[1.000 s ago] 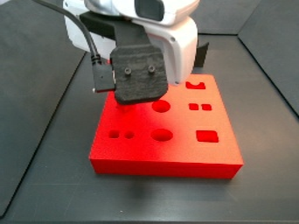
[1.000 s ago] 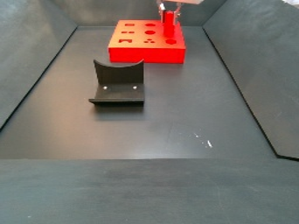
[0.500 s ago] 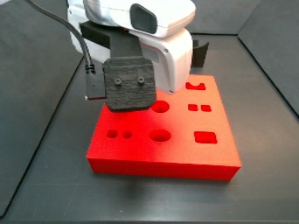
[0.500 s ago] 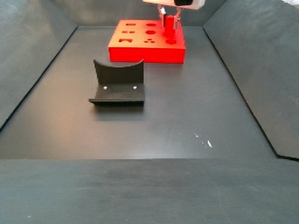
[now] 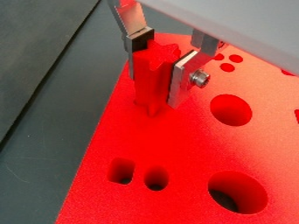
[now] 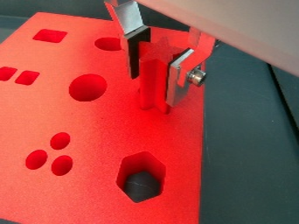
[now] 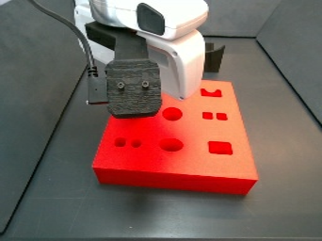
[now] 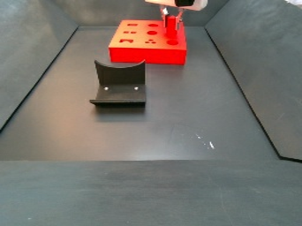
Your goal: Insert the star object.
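Note:
The star object (image 5: 149, 80) is a slim red peg standing upright between my fingers; it also shows in a wrist view (image 6: 151, 86). My gripper (image 5: 159, 65) is shut on it, one dark pad (image 6: 135, 54) and one silver plate (image 6: 179, 77) pressing its sides. The peg's lower end meets the top of the red block (image 5: 176, 149) with shaped holes, near an edge; I cannot tell how deep it sits. In a side view the peg (image 8: 172, 31) stands on the block (image 8: 141, 46) under the gripper. In a side view the wrist housing (image 7: 136, 89) hides gripper and peg.
The block (image 7: 176, 151) has round, square and hexagonal holes (image 6: 139, 179). The dark fixture (image 8: 119, 84) stands on the floor away from the block and shows behind it in a side view (image 7: 217, 56). Dark walls enclose the floor.
The wrist housing has hardly shifted over the block. The gripper stays shut on the peg.

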### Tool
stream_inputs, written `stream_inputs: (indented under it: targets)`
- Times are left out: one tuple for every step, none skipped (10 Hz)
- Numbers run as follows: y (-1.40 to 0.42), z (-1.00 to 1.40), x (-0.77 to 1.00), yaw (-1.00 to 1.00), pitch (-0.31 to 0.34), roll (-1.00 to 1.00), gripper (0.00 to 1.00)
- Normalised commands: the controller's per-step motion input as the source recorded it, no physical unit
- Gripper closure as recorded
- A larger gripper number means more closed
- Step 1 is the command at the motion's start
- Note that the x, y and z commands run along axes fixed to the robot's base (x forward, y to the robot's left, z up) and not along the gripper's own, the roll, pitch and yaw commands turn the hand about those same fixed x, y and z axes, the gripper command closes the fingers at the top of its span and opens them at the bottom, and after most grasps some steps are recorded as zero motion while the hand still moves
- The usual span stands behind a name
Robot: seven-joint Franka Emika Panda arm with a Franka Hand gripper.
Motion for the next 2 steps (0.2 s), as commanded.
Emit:
stream_inputs:
  targets:
    - [0.0,-0.03,0.0,0.0,0.0,0.0,1.0]
    - [0.0,0.0,0.0,0.0,0.0,0.0,1.0]
